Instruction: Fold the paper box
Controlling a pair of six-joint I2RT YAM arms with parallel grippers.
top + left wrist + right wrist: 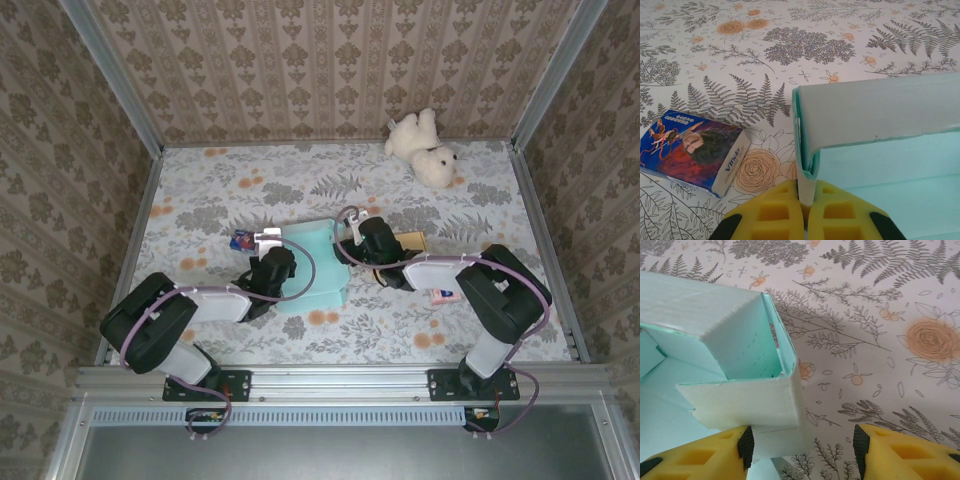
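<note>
The pale teal paper box [318, 275] lies half folded in the middle of the table, with its walls partly raised. My left gripper [807, 194] is shut on the box's doubled left wall [806, 165], pinching it between the yellow fingers; from above it [268, 262] sits at the box's left edge. My right gripper [802, 449] is open at the box's right corner [747, 401]. Its left pad [745, 446] rests against a folded flap, and the right pad [861, 447] hangs over bare tablecloth. From above, the right gripper [357, 234] is at the box's far right corner.
A blue tissue packet [690, 149] lies just left of the box, also seen from above as the tissue packet [243, 240]. A white teddy bear [425, 147] sits at the back right. A brown flat item [411, 241] and a small packet [445, 296] lie under the right arm.
</note>
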